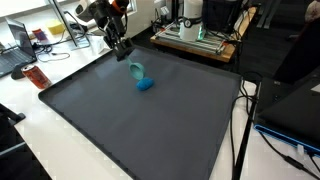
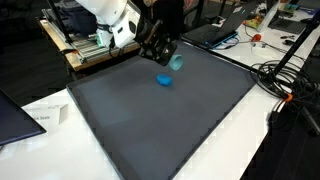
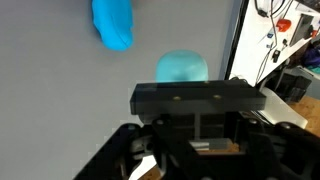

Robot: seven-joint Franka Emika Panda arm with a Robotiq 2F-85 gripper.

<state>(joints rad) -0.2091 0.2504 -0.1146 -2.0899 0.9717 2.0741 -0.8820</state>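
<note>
A light teal cup (image 1: 136, 70) (image 2: 176, 62) is held above the dark grey mat (image 1: 150, 125) (image 2: 160, 125), with a bright blue soft object (image 1: 145, 85) (image 2: 165, 80) lying on the mat. In the wrist view the cup (image 3: 182, 68) shows just beyond the gripper body, which hides its near part, and the blue object (image 3: 112, 22) lies at the top left. My gripper (image 1: 124, 50) (image 2: 160, 52) (image 3: 198, 125) hangs well above the mat holding the cup. Its fingers are partly open with the cup between them.
A machine on a wooden stand (image 1: 195, 35) (image 2: 95, 45) sits behind the mat. A laptop (image 1: 15, 45) and a red object (image 1: 37, 76) lie off one side. Cables (image 1: 245, 100) (image 2: 285, 80) run along the other edge. Papers (image 2: 45, 118) lie near a dark laptop.
</note>
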